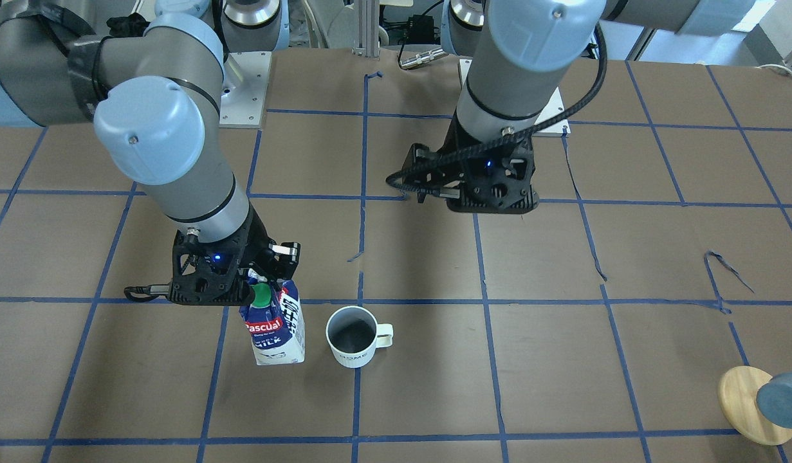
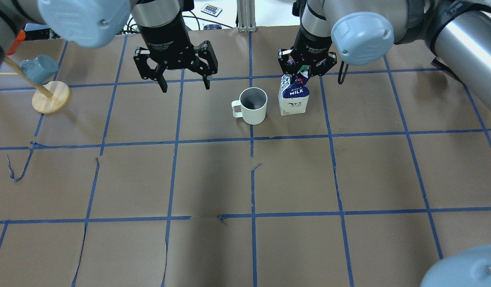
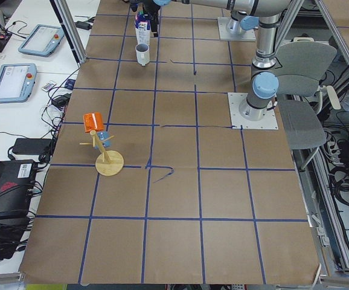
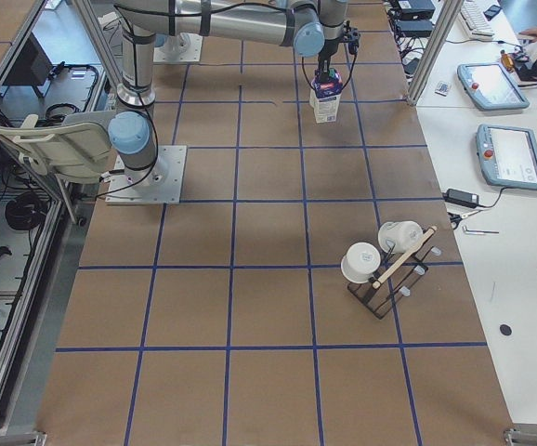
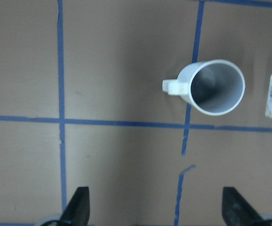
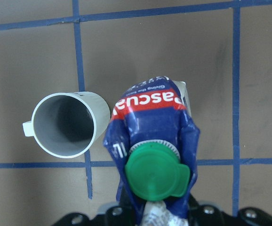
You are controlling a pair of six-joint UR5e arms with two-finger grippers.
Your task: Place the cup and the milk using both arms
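1. The milk (image 2: 294,99) hangs upright from the right tool, just above the worktop (image 2: 213,175), towards the far middle of the taped grid. The cup (image 2: 253,105) is just beside it and not touching, with its handle (image 2: 236,109) turned away from the carton.
2. The right tool (image 2: 304,69) sits on top of the carton, closed on the folded gable ridge behind the green cap (image 6: 155,176). From the right wrist camera the cardboard up there looks creased and pinched in.
3. The left tool (image 2: 185,87) hangs well off to the cup's handle side, fingers spread wide and holding nothing.
4. I'd say the carton is the awkward one. It is thin cardboard that gives when squeezed, and I can't tell how full it is. The ridge is the stiffest place to hold it. Held only there, though, the body could swing or tilt, so I'd set it down gently.
5. The cup looks like glazed ceramic, so hard, smooth and likely to chip if knocked. It would probably feel heavy for its size.
6. I'd take it over the rim, one finger inside and one outside on the wall away from the handle, or else across the body. The carton is close on one side, so I'd keep the fingers clear of it.
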